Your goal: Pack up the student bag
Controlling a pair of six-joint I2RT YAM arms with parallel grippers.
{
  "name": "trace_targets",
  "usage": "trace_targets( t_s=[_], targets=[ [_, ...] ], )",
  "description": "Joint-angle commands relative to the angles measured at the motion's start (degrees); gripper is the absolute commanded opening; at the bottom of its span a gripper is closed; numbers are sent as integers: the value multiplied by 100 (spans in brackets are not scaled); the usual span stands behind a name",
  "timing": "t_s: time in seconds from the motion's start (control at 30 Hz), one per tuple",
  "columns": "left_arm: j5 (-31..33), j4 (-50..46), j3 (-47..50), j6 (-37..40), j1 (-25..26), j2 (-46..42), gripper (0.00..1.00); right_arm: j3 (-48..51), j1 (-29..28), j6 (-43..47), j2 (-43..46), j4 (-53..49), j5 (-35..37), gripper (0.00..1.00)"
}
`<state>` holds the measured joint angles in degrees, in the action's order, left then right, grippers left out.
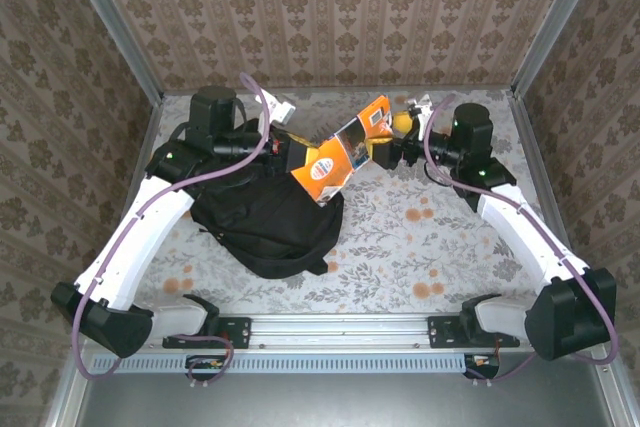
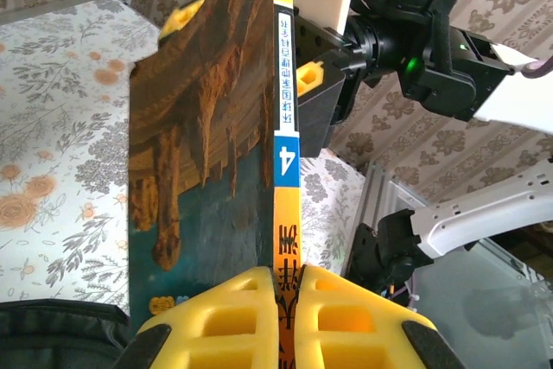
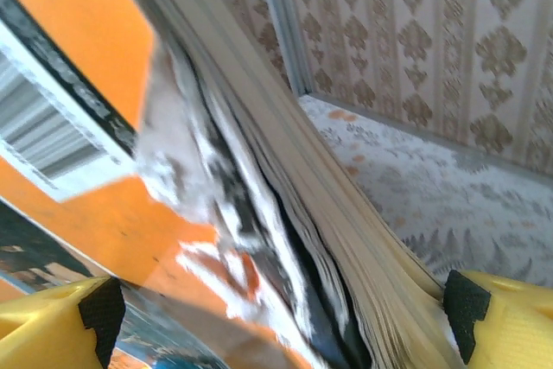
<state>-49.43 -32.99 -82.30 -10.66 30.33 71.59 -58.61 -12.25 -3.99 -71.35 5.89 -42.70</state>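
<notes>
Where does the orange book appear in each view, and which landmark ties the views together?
Top external: the orange book is held up at centre frame, over the student bag's far edge.
Left wrist: its spine stands upright mid-frame, lower end clamped in the left pincer.
Right wrist: its cover and fanned pages cross left and centre, between the right pincer's tips.
Shared landmark: the floral tabletop.

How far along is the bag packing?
Done: orange book is lifted off the table. In hand: left gripper shut on its spine above the student bag; right gripper open around the far end. Left: get it into the bag.
</notes>
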Motion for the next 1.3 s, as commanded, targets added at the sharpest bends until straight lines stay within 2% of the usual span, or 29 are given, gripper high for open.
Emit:
trace_targets(
  t_s=[0.0, 0.13, 0.3, 0.37, 0.5, 0.53, 0.6, 0.73, 0.77, 0.8, 0.83, 0.97, 1.03, 1.13, 1.27],
  targets=[
    [-545, 214, -66, 23, -9, -165, 0, -422, -14, 451, -197, -191, -663, 99],
    [-620, 92, -70, 122, -18, -207, 0, -625, -12, 536, -250, -342, -809, 100],
    [-639, 31, -23, 175, -75, -251, 0, -927, -18, 346, -503, -500, -1938, 98],
    [-528, 28, -1, 161, -138, -236, 0, -1005, -88, 106, -625, -461, -2177, 96],
    [-338, 76, 64, 35, -330, -207, 0, -904, -221, -297, -691, -139, -2430, 85],
    [-278, 110, 84, -13, -381, -215, 0, -882, -247, -367, -708, -130, -2516, 79],
    [-186, 159, 125, -107, -596, -209, 0, -881, -265, -471, -747, -158, -2565, 60],
    [-2, 196, 195, -206, -737, -164, 0, -759, -279, -804, -733, -17, -2281, 8],
    [68, 198, 213, -228, -761, -155, 0, -713, -284, -935, -710, 76, -2144, 0],
    [144, 214, 246, -258, -772, -154, 0, -669, -280, -1071, -690, 177, -2037, 0],
    [220, 236, 294, -306, -797, -155, 4, -631, -279, -1216, -671, 316, -1928, 0],
    [798, 321, 593, -659, -948, -272, 51, -493, -233, -2306, -651, 962, -1378, 0],
    [1042, 449, 830, -969, -1076, -360, 63, -383, -207, -3093, -669, 1433, -1196, 0],
    [1058, 821, 1296, -1636, -1297, -481, 73, -64, -204, -4199, -628, 2123, -799, 0],
    [895, 1674, 1971, -2591, -1341, -576, 78, 446, -205, -5434, -542, 2877, -358, 0]
  ],
)
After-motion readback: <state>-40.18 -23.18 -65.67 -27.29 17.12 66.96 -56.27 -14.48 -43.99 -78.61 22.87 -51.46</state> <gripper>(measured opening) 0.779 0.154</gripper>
